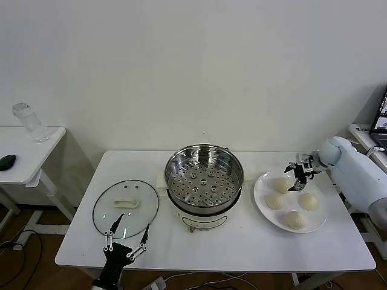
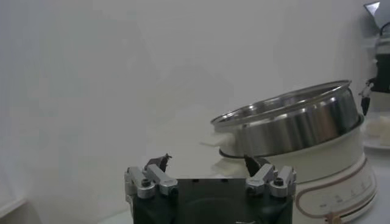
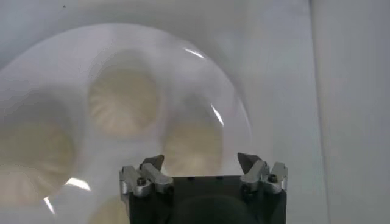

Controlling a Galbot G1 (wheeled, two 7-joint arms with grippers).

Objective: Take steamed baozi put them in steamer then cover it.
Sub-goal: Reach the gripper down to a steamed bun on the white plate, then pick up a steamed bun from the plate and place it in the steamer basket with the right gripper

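A plain white wall [image 1: 193,66] backs a white table [image 1: 242,241], a smaller side table [image 1: 27,160] at left.

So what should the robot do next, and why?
Probably lower the open right gripper onto the bun just below it and close. All four buns sit on the plate, and the steamer is empty.

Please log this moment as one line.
right gripper: open over buns | left gripper: open by lid | steamer: empty

baozi [image 1: 282,184]: cream-white, pleats I think
steamer [image 1: 204,175]: shiny steel, dotted floor, white base
my plate [image 1: 265,212]: white
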